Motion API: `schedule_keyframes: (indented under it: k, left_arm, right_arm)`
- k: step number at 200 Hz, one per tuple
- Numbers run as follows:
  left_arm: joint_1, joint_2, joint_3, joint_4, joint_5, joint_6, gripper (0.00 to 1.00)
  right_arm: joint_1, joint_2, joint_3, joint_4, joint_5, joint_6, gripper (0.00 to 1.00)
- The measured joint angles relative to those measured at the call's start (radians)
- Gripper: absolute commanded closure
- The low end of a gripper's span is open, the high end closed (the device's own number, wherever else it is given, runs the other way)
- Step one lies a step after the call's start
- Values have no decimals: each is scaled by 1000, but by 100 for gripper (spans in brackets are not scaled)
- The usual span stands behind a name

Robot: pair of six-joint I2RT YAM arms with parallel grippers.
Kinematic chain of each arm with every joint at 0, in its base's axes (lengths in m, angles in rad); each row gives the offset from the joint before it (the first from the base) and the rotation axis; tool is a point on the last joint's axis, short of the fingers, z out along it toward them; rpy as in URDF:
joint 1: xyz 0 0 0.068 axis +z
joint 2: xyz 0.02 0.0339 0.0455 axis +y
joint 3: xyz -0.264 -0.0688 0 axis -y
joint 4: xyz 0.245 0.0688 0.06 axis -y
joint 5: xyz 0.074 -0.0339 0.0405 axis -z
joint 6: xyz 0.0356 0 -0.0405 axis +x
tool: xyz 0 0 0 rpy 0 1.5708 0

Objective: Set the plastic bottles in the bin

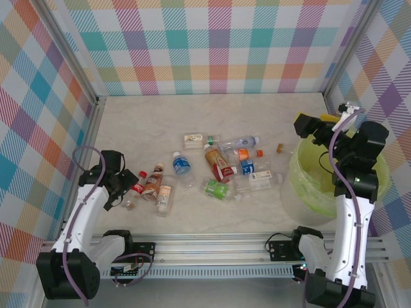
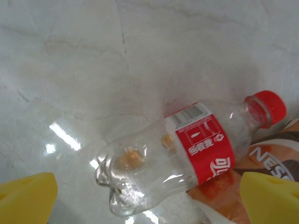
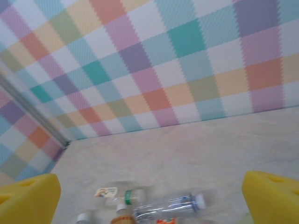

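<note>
The plastic bottles [image 1: 218,170] I can make out are scattered flat across the middle of the top view, out on the table [image 1: 257,109]. The bin [image 1: 294,192] sits at the right edge of the frame, just beside the nearest bottles.

The one in play looks like the red-label bottle [image 2: 196,154]. It's on its side in the lower middle of the left wrist view, cap toward the right edge, pressed against a brown-label bottle [image 2: 275,158].

The left gripper [image 2: 149,198] is spread wide and empty, with a yellow pad [image 2: 28,198] in each bottom corner, straddling that bottle. The right gripper [image 1: 316,123] hangs above the bin at the right, also wide open with nothing in it, facing the plaid wall [image 3: 163,70].

My worry is that the right-hand pad seems to sit over the brown-label neighbour. Closing there could pinch both bottles or shove one away. The clear bottle also looks light and round, so an off-centre squeeze could make it roll or pop out.
</note>
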Motion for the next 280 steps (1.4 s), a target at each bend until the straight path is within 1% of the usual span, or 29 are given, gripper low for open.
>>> schedule_keyframes:
  k: [14,22,45,68,94,116,133,146,166,194,218,235,260,280]
  left_arm:
    - [0,-10,-48,16,16,-26,0]
    - [0,-8,-76,39,34,-42,0]
    - [0,3,-153,162,122,-101,0]
    - [0,21,-188,278,196,-151,0]
    - [-5,26,-209,388,269,-189,0]
    - [-26,31,-227,467,326,-204,0]
    - [-43,43,-229,501,356,-196,0]
    - [-49,58,-219,502,365,-161,0]
    - [-59,84,-163,438,326,-96,0]
    - [-83,92,-63,319,194,-23,0]
    - [-85,96,-50,283,106,29,0]
    - [-88,129,-50,280,54,73,0]
    - [-88,229,-45,314,-35,158,0]
    - [-88,314,-26,361,-43,227,0]
  right_arm:
    - [55,1,-31,56,-52,13,0]
    - [105,5,-45,80,-74,14,0]
    - [259,38,-52,119,-87,-17,0]
    - [370,82,-53,141,-87,-50,0]
    - [418,120,-63,169,-77,-63,0]
    - [445,142,-69,183,-69,-64,0]
    - [463,154,-70,192,-60,-65,0]
    - [478,163,-70,202,-53,-68,0]
    - [498,172,-70,209,-41,-75,0]
    - [519,182,-70,211,-21,-95,0]
    - [529,188,-70,211,-6,-108,0]
    - [536,195,-70,211,0,-117,0]
    - [544,204,-69,211,14,-129,0]
    - [549,205,-69,209,24,-143,0]
